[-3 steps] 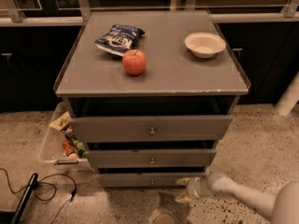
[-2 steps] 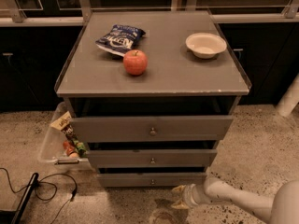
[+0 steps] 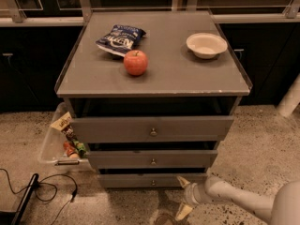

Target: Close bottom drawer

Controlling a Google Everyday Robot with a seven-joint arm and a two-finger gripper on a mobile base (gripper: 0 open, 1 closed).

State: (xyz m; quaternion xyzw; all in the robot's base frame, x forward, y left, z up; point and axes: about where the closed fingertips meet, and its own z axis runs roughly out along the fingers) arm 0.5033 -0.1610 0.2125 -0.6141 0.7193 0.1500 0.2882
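The bottom drawer [image 3: 140,180] is the lowest and slimmest grey front of the three on the grey cabinet, with a small round metal knob [image 3: 153,182]. It sits further back than the middle drawer [image 3: 152,159] and the top drawer [image 3: 152,127], which stick out in steps. My gripper [image 3: 183,197] is low at the right end of the bottom drawer front, its white arm coming in from the lower right. Its two pale fingers [image 3: 183,182] are spread apart and hold nothing; the upper one is right at the drawer front.
On the cabinet top [image 3: 164,76] lie a red apple [image 3: 136,62], a blue chip bag [image 3: 120,38] and a white bowl [image 3: 206,44]. A clear bin of snacks [image 3: 58,144] stands at the cabinet's left. Black cables [image 3: 42,189] lie on the speckled floor.
My gripper has stayed nearly in place and opened its fingers wider. The bottom drawer front still sits just as far in under the middle drawer.
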